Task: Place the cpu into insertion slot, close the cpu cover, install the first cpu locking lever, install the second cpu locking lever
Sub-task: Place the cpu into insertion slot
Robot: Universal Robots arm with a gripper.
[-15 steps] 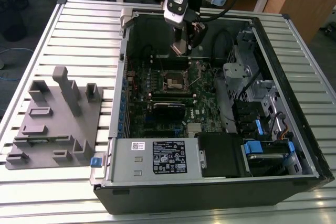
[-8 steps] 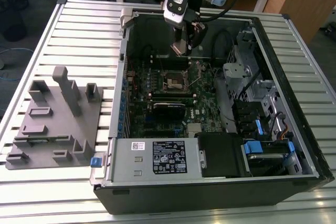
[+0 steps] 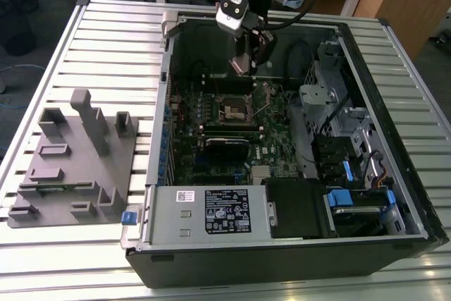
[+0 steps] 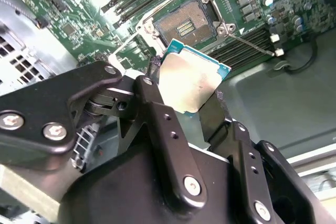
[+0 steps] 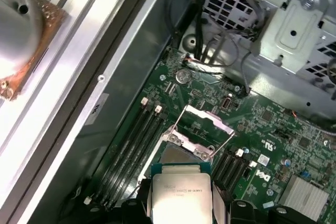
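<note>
One chip (image 4: 191, 80) is clamped between my gripper's (image 4: 188, 103) two black fingers, grey metal top showing, held in the air above the bare socket (image 4: 184, 23), not touching it. Past the socket from my gripper, the cover (image 5: 202, 123) stands tilted up on the green board (image 5: 273, 129) inside the open computer case (image 3: 282, 262).

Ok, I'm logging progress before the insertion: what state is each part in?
Small flat square grey-topped cpu: held above the board.
Black gripper: shut on the cpu.
Dark-framed square insertion slot: empty, uncovered.
Thin silver cpu cover: swung open.
Wire locking lever: unlatched.
</note>
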